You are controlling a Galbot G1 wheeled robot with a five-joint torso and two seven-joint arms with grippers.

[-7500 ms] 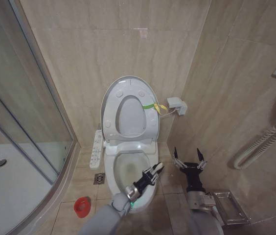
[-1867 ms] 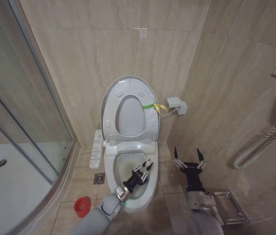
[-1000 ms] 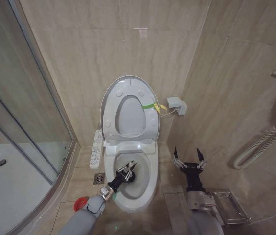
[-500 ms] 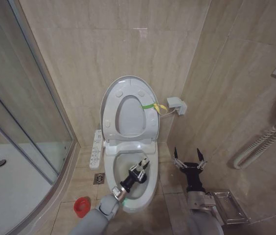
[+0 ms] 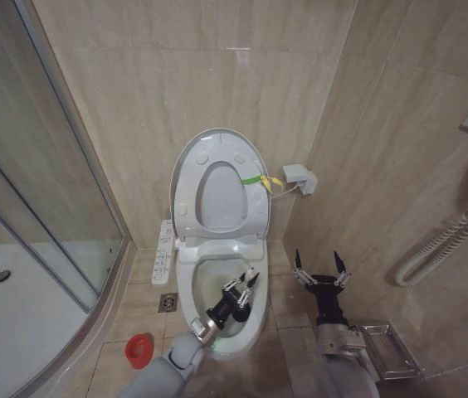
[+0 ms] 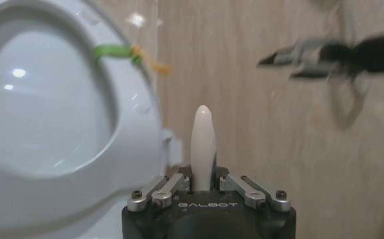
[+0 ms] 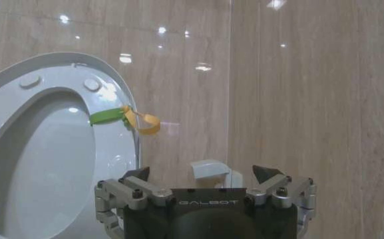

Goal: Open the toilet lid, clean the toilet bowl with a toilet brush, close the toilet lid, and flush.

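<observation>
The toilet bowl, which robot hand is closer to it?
The left. The left gripper, shut on the toilet brush handle, is over the toilet bowl. The right gripper hangs open beside the bowl, over the floor near the wall.

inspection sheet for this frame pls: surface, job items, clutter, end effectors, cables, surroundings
Surface: beige tiled floor, floor drain beside the toilet.
Job's things: toilet lid upright, green strap on its edge; toilet bowl uncovered; toilet brush handle in the left end effector; red holder on the floor.
Clutter: metal tray on the floor.
End effectors: left over the bowl, shut on the handle; right open, right of the toilet.
Cables: one from lid side to wall box.
Surroundings: glass shower, control panel, white hose.
</observation>
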